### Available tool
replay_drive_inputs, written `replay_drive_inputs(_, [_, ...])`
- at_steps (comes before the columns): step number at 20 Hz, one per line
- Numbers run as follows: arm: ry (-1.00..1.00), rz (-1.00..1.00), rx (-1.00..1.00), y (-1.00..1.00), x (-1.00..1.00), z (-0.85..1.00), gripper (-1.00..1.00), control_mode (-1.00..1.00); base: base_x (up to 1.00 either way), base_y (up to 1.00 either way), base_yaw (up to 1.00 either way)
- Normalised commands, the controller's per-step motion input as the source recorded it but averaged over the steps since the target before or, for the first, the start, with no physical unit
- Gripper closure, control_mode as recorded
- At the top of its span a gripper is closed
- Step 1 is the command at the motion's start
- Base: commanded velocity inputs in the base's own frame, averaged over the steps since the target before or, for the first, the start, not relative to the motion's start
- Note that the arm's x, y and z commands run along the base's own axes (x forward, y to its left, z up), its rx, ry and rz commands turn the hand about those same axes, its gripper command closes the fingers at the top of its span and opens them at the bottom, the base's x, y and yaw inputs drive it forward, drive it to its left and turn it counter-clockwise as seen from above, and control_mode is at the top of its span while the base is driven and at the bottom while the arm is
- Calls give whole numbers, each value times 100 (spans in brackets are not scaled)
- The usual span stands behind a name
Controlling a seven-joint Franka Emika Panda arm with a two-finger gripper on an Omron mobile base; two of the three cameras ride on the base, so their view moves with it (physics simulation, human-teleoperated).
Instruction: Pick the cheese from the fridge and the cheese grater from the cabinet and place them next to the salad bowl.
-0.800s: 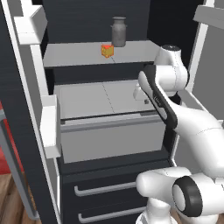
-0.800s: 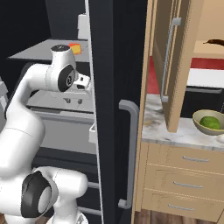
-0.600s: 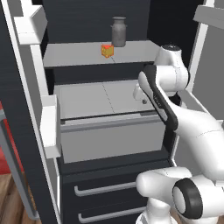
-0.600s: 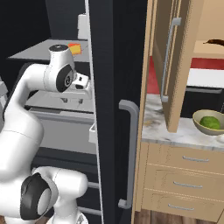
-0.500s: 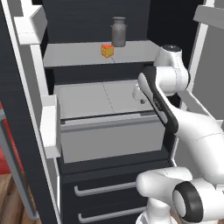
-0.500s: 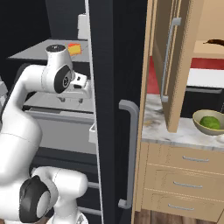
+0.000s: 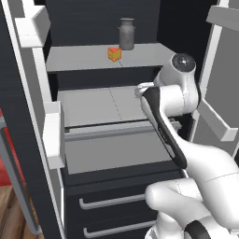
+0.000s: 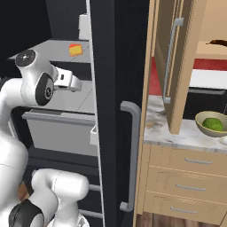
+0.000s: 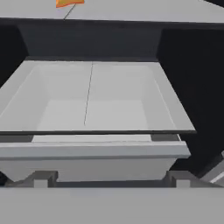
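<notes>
Arm has drawn back out of fridge (image 7: 28, 140); pincer (image 8: 73, 83) open, empty. Cheese (image 7: 114, 53) on upper shelf, twelve o'clock of pincer, beside jar (image 7: 126, 33). Risk: a level advance probably strikes the shelf edge.

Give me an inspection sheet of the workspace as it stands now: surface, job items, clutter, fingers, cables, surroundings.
Surface: pale grey upper fridge shelf carries two things; a pale grey bin sits below it.
Job's things: cheese rests on the upper shelf, untouched. Salad bowl with lettuce stands on the marble counter right of the fridge. Cabinet door hangs open; grater not made out.
Clutter: squat grey lidded jar behind the cheese, apart from it.
Fingers: gripper open, empty, level with the bin, below the cheese.
Cables: nothing seen.
Surroundings: fridge doors open, white door bins, dark drawers beneath, tan drawers under the counter.
</notes>
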Motion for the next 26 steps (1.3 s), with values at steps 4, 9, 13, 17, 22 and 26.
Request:
replay_drive_inputs(4, [-45, -11, 3, 37, 2, 72, -100, -100, 0, 0, 0])
replay_drive_inputs(9, [-44, -10, 11, 18, 0, 81, -100, -100, 0, 0, 0])
replay_drive_inputs(13, [-9, 1, 12, 0, 0, 61, -100, -100, 0, 0, 0])
replay_drive_inputs(17, [-2, 2, 6, 4, 0, 54, -100, -100, 0, 0, 0])
replay_drive_inputs(22, [9, 7, 0, 15, 8, 31, -100, -100, 0, 0, 0])
replay_drive_inputs(26, [11, 1, 0, 7, 54, 0, -100, -100, 0, 0, 0])
